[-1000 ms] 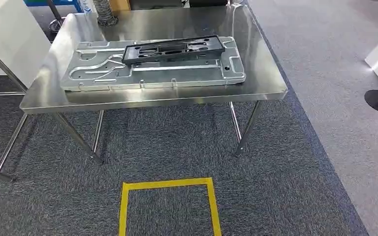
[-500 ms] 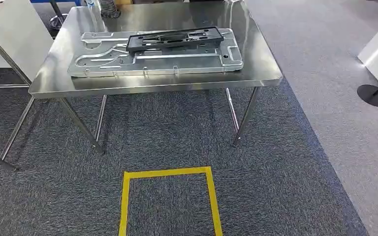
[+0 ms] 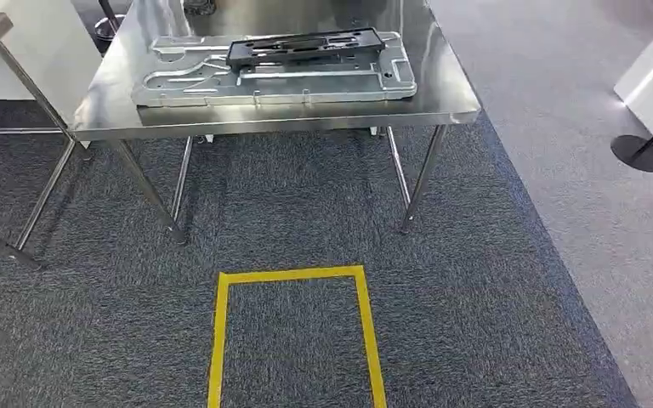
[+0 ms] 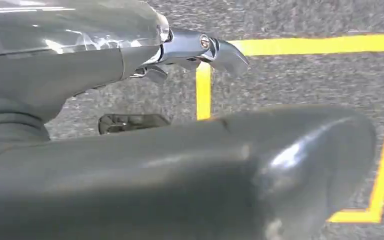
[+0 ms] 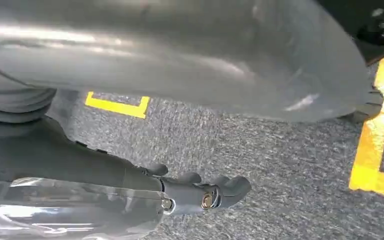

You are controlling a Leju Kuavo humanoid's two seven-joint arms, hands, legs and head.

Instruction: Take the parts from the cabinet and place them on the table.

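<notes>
Steel counter [image 3: 442,93] sits higher in the head view than before, so the camera has backed away; black part [image 3: 306,47] lies on the grey plate [image 3: 272,81] mid-counter; left hand [image 4: 190,52] and right hand [image 5: 200,195] hang with fingers apart, holding nothing, suggesting a return for more.

Each of the robot's hands, the left hand [image 4: 190,50] and the right hand [image 5: 200,195], has a glossy silver-clear shell over the back, dark grey fingers joined by a small round brass-centred screw, a grey ribbed wrist cover, and a thick smooth grey thumb.
</notes>
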